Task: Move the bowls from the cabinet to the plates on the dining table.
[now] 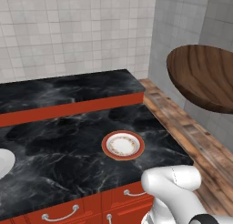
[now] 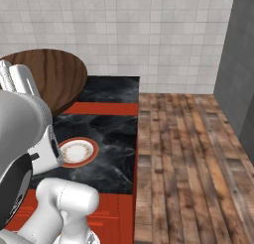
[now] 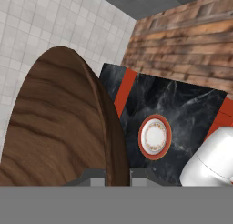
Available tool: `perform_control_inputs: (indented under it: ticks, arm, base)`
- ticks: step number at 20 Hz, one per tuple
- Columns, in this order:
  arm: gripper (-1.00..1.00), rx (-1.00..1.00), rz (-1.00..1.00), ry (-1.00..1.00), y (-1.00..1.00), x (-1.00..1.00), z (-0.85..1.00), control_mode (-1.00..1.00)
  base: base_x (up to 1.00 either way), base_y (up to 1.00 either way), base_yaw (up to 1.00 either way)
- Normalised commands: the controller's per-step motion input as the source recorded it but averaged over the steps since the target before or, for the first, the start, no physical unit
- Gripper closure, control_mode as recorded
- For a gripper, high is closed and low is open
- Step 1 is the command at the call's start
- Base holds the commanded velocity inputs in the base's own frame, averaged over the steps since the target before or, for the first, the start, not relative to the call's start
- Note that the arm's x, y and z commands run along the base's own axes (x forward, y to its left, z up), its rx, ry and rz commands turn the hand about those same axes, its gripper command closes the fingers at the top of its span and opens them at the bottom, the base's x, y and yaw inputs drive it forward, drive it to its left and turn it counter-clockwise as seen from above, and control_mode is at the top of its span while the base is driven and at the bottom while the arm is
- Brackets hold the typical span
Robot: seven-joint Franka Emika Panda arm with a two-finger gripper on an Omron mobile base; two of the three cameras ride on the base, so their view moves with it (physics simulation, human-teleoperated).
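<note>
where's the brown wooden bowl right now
The brown wooden bowl is held up in the air by the gripper, at the right of the left base view, above and to the right of the red-rimmed plate on the dining table.

arm raised, gripper clamped on the rim of the wooden bowl

the white arm (image 1: pixel 175 191) rises from the base with its elbow bent low, and its upper links (image 2: pixel 22 139) bulk large in the right base view. the gripper (image 3: pixel 117 176) is held high, jaws closed tight on the rim of the wooden bowl (image 3: pixel 59 127) (one dark finger tip (image 3: pixel 93 176) on each side of the edge), so the bowl hangs in the air, tilted.
</note>
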Motion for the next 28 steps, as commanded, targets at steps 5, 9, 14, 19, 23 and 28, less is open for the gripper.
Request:
perform_control_inputs:
  ticks: [5,9,14,19,23,28]
  arm:
    - [1.00,0.00,0.00,0.00,0.00,0.00,0.00,1.00]
    - [1.00,0.00,0.00,0.00,0.00,0.00,0.00,1.00]
    - [1.00,0.00,0.00,0.02,0.09,0.00,-0.03,-1.00]
    - [1.00,-0.01,0.00,0.13,0.31,0.38,-0.09,-1.00]
    - [1.00,0.00,0.00,0.13,0.13,0.55,-0.09,-1.00]
    - [1.00,-0.01,0.00,0.08,0.29,0.35,-0.09,-1.00]
  base:
    - [0.29,0.02,0.00]
    - [0.12,-0.02,0.00]
    - [0.00,0.03,0.00]
    - [0.00,0.00,0.00]
    - [0.00,0.00,0.00]
    - [0.00,0.00,0.00]
